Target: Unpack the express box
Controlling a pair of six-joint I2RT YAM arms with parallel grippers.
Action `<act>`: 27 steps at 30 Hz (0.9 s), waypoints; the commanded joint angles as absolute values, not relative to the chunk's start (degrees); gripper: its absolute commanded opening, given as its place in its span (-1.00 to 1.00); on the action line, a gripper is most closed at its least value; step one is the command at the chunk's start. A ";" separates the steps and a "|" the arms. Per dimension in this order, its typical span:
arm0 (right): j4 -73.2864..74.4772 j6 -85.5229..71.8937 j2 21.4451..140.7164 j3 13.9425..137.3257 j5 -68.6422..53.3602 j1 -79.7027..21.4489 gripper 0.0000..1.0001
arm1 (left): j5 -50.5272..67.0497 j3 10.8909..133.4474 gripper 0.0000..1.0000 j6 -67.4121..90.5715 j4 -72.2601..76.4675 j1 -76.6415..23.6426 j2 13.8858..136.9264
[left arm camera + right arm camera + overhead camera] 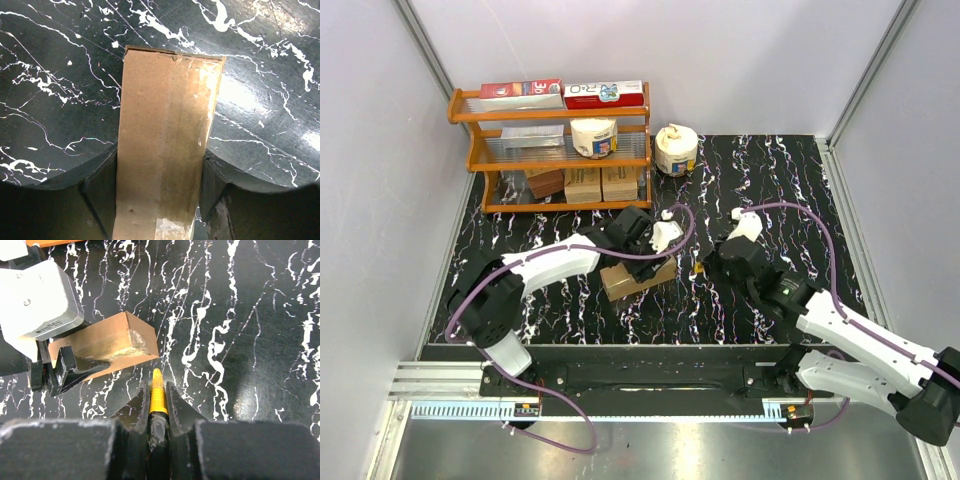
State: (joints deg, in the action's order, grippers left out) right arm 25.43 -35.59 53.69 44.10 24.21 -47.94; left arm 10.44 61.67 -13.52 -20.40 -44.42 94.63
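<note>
A black desk (pixel 790 200) veined with white marbling carries 3 things. An orange wooden 3-tier shelf rack (pixel 560 117) stands at its far left, with a white round tub (pixel 676 150) just beside the rack's right end. A flat oblong brown cardboard express box (pixel 638 277) lies near the middle. The rack holds 2 red-and-white cartons (pixel 603 93) on top, a white pot (pixel 593 137) mid-tier and 3 small brown boxes (pixel 585 185) below.

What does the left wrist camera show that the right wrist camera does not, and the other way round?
Only the left wrist view: the long taped top of the box, with the left gripper closed against both its sides. Only the right wrist view: a yellow tool clamped in the shut right gripper, its tip near the end of the box, and the left gripper's white body from outside. Both: the box lying on the black marbled table.
</note>
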 commanded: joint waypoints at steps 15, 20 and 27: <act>9.23 -32.25 56.95 43.51 21.98 -46.93 -1.00 | 7.65 53.88 -0.14 -24.52 -13.18 -45.88 88.60; 6.16 -30.76 56.78 42.63 20.74 -46.76 -1.00 | 7.29 53.26 -0.16 -27.07 -13.45 -45.88 88.95; 3.43 -29.53 59.76 42.36 20.92 -46.41 -1.00 | 7.38 51.24 -0.20 -27.77 -14.24 -45.88 88.16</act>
